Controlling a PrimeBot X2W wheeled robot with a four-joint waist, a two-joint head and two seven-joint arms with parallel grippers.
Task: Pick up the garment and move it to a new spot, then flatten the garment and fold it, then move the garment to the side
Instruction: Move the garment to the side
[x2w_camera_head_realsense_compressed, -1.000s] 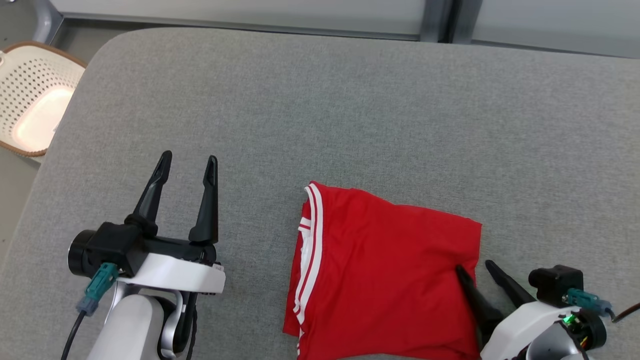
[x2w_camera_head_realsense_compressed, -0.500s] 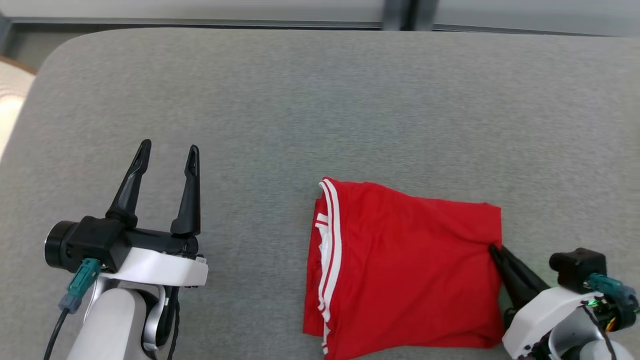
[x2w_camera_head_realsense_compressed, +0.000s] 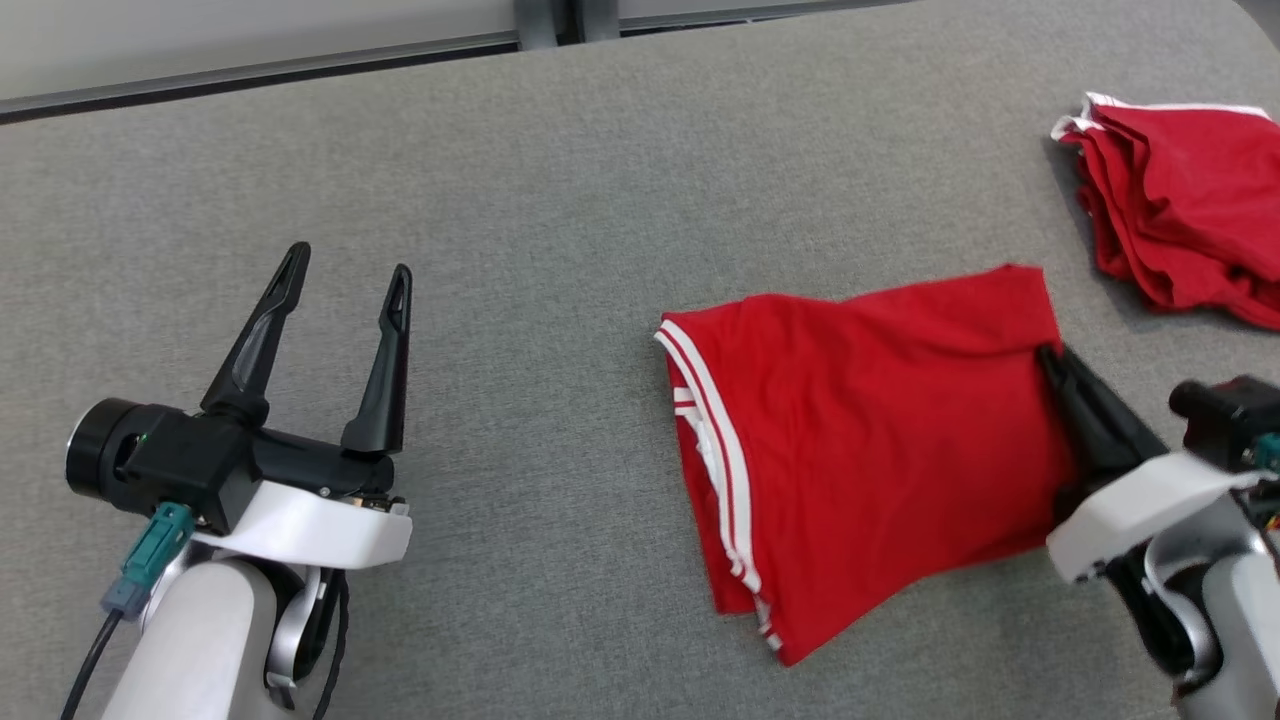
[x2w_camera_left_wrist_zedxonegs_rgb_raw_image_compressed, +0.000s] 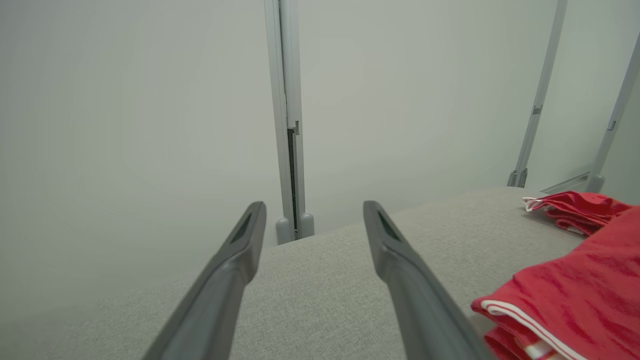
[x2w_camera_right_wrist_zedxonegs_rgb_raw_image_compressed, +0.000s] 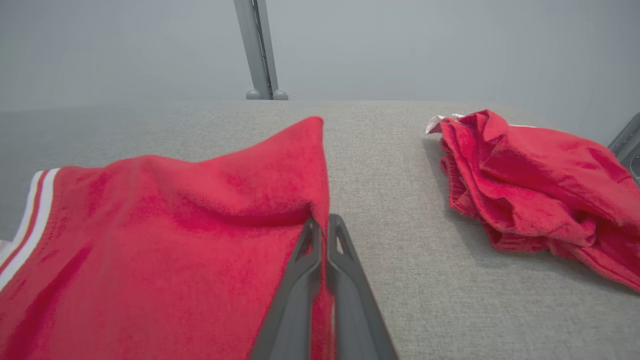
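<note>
In my head view the red pile (x2w_camera_head_realsense_compressed: 1190, 215) runs off the right edge. My right hand (x2w_camera_head_realsense_compressed: 1052, 360) looks smeared, and I can't make out its tips where they meet the garment (x2w_camera_head_realsense_compressed: 880, 430). My left wrist view crops that garment at its right and bottom edges.

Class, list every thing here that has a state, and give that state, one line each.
Red garment: folded, its right side lifted off the grey surface
Right gripper: shut on that garment's edge
Left gripper: open, empty
Red clothes pile: rumpled, lying apart
</note>
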